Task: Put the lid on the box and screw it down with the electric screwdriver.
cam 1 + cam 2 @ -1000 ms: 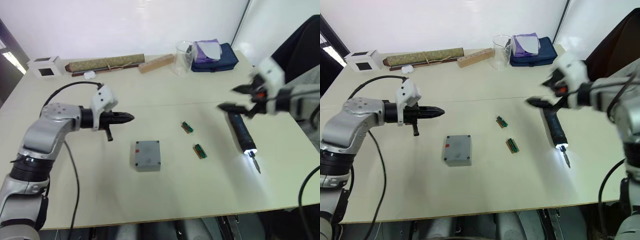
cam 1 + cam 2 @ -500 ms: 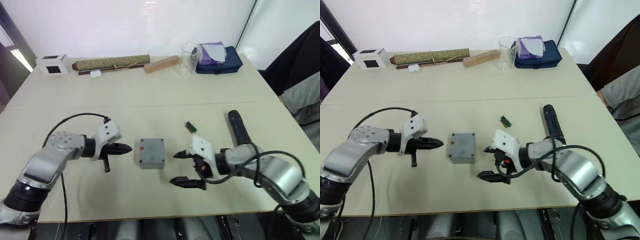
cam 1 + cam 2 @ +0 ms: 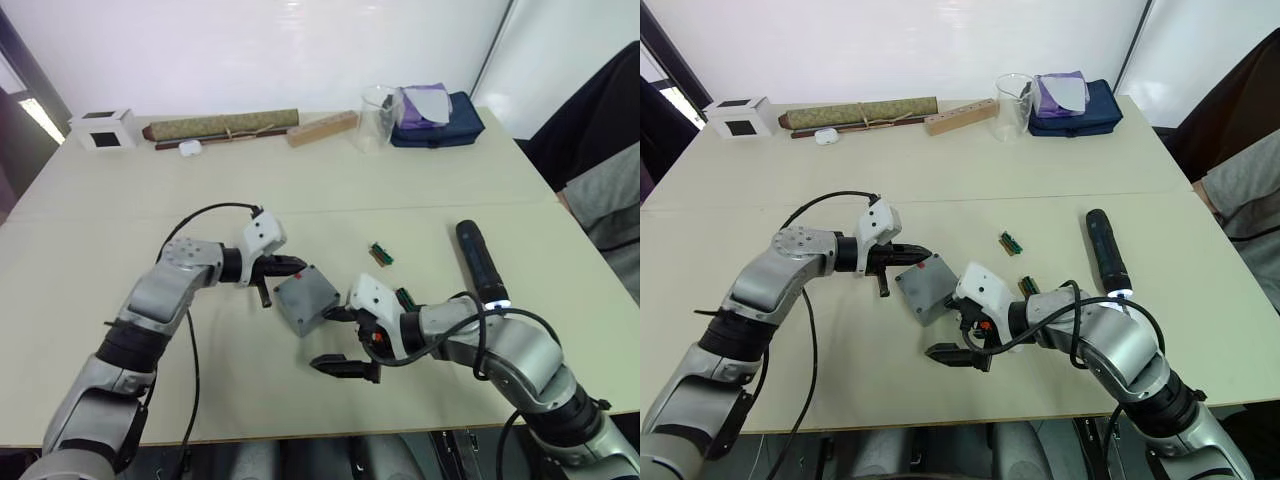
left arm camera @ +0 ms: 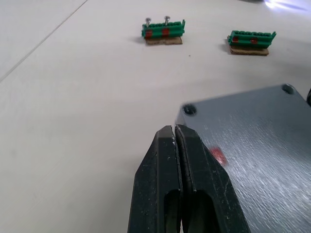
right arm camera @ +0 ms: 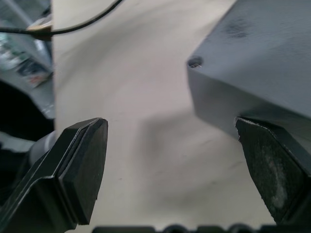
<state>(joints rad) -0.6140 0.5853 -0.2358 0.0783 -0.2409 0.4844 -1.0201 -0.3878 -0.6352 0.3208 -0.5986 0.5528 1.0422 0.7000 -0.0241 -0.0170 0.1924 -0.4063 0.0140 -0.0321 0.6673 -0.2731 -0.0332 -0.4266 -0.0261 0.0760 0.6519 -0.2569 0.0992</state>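
Turned askew since before, box (image 3: 308, 300) lies on cream table (image 3: 150, 190).

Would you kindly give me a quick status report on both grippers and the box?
Left gripper shut, tips against small grey plastic box. Right gripper open, one finger at box. Long black electric screwdriver lying on table, untouched. Nothing in the way.

On the table (image 3: 120, 210): one grey box (image 3: 308, 299); one electric screwdriver (image 3: 480, 263); two green terminal blocks (image 4: 164, 31), (image 4: 251, 41); one white cube (image 3: 103, 128); one rolled olive-brown bundle (image 3: 222, 125); one wooden block (image 3: 322, 128); one clear beaker (image 3: 375, 118); one dark blue pouch (image 3: 445, 115); one small white item (image 3: 190, 147). Above it, two claws: left claw (image 3: 298, 265), right claw (image 3: 340, 340).
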